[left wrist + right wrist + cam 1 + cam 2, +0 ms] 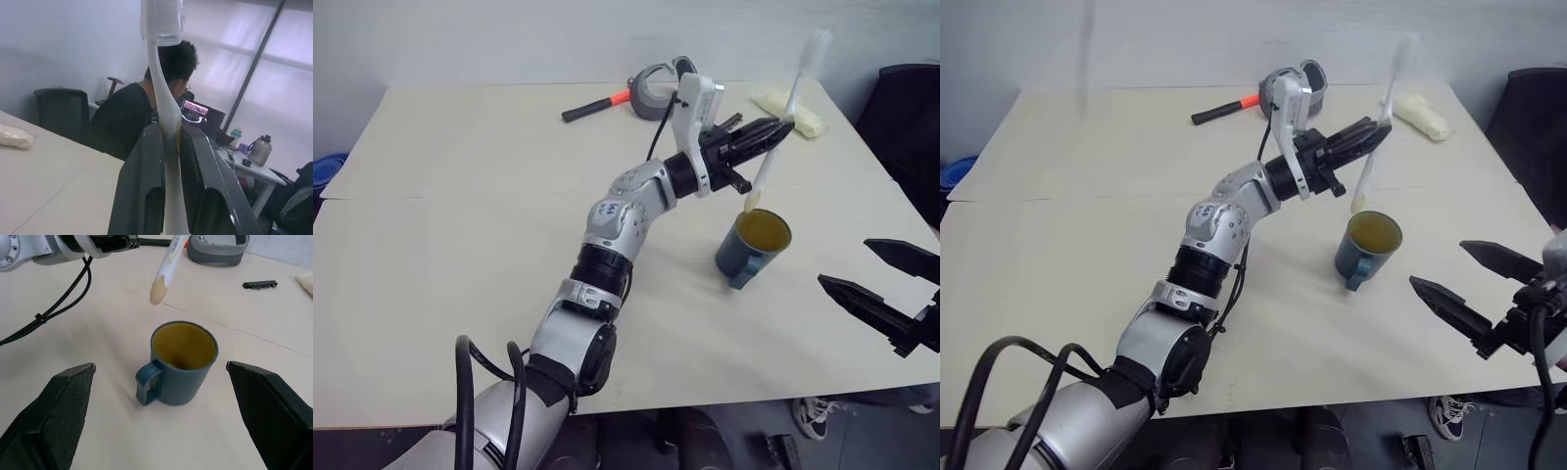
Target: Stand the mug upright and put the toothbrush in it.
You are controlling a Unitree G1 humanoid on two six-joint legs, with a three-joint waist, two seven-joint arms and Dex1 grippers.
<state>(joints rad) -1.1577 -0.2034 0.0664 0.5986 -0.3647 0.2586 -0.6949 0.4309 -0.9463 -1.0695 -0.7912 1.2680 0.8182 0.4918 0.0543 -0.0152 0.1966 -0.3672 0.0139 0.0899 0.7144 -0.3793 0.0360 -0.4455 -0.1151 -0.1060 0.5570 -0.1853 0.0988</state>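
Left gripper (pixel 781 128) clamping toothbrush (pixel 787 113) mid-shaft, holding it near upright, yellowish handle end hanging just above mug (pixel 753 247) rim, not yet inside

Right gripper (pixel 1477 290) waiting with jaws spread wide, near mug on its right, not touching

Mug standing upright on table (pixel 460 235), handle facing near edge, bare tabletop ringing it

Hammer (pixel 597 105), grey band (pixel 656 93) lying well apart by far edge

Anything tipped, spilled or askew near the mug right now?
Nothing stands out. The mug stands upright on the table, and the left gripper holds the toothbrush handle-end down just above its mouth.
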